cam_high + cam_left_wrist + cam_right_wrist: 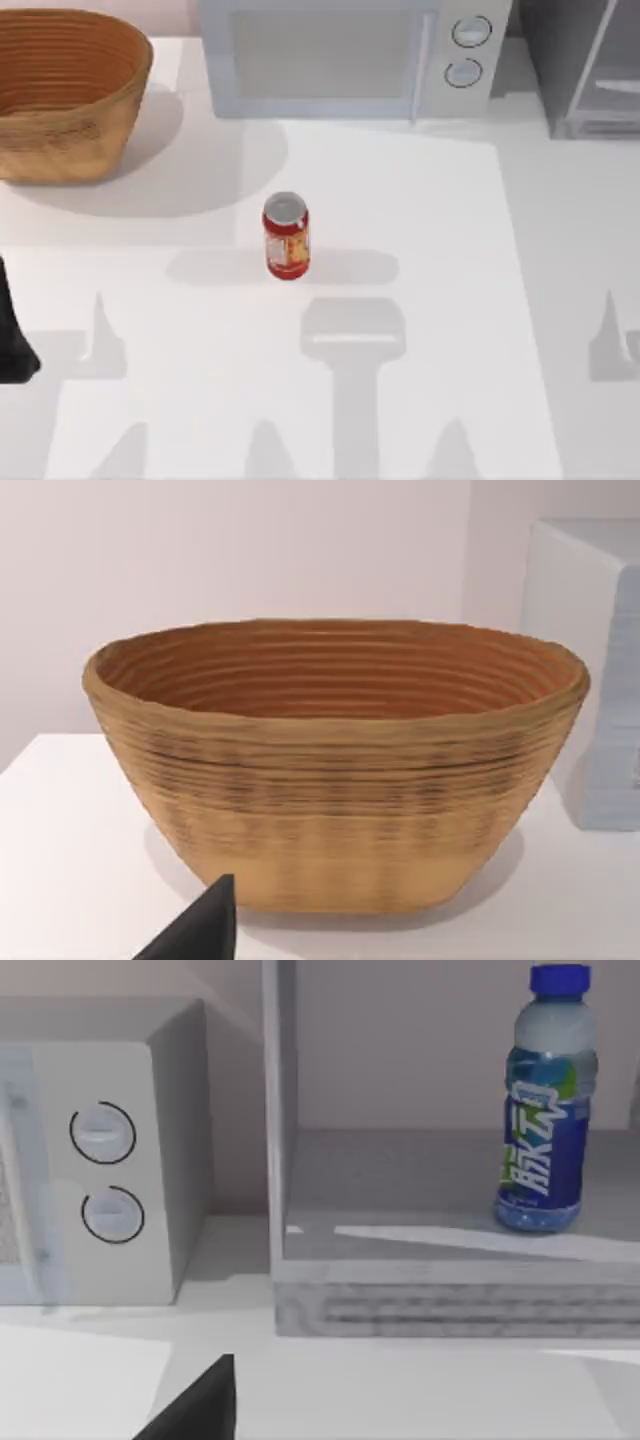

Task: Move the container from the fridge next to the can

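The can [286, 236], short and red with a silver top, stands upright near the middle of the white table. The fridge [590, 70] is a grey cabinet at the back right corner. In the right wrist view the container [545, 1110], a clear bottle with a blue cap and a blue-and-green label, stands upright on the grey floor inside the fridge [420, 1290]. A dark tip of my right gripper [195, 1405] shows low in that view, well short of the fridge. My left arm [10, 345] is parked at the table's left edge, and a dark tip of its gripper [195, 930] faces the basket.
A white microwave [350, 50] with two round knobs stands at the back centre, just left of the fridge. A large woven basket [65, 90] sits at the back left. Open table surface surrounds the can on all sides.
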